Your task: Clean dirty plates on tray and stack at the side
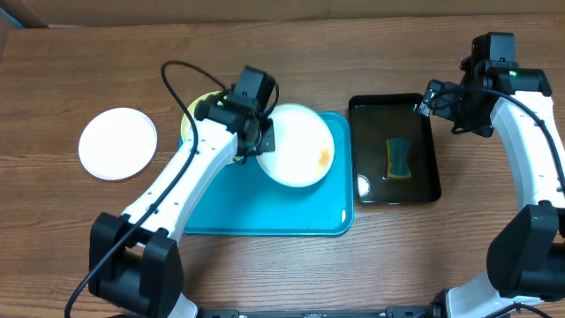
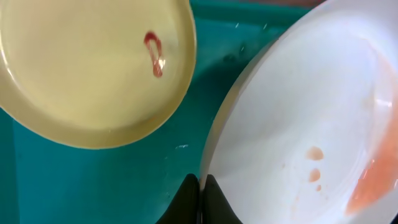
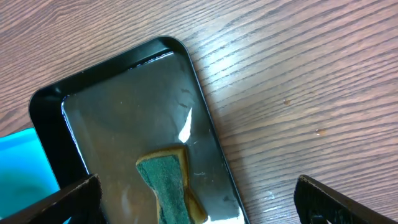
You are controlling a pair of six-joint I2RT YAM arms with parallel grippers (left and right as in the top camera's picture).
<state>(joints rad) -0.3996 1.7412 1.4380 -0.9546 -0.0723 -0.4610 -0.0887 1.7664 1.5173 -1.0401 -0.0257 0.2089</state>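
1. Lifting is the step in hand: the left fingers (image 2: 188, 202) are closed on the rim of the smeared white plate (image 1: 296, 150), which is held above the right half of the blue tray (image 1: 265, 216).
2. The right fingers (image 3: 68, 199) stand wide open and hold nothing. They hover over the far right corner of the black tray (image 1: 371, 132), in whose middle the sponge (image 1: 399, 159) lies.
3. The yellow-green plate (image 2: 87, 68) rests at the tray's far left corner, just beside the gripped plate, and carries a small red smear. The plain white plate (image 1: 117, 143) sits on the desk (image 1: 441, 256) left of the tray, well apart; it probably marks the stacking place.
4. The next move likely calls for keeping the gripped plate clear of the tray's raised rim and holding it steady while the right arm fetches the sponge.
5. Edges to watch:
   - the raised rim of the blue tray beside the plate;
   - the yellow-green plate near the left fingers;
   - the wall of the black tray around the sponge.
6. Open room lies on the near half of the blue tray and on the desk in front.
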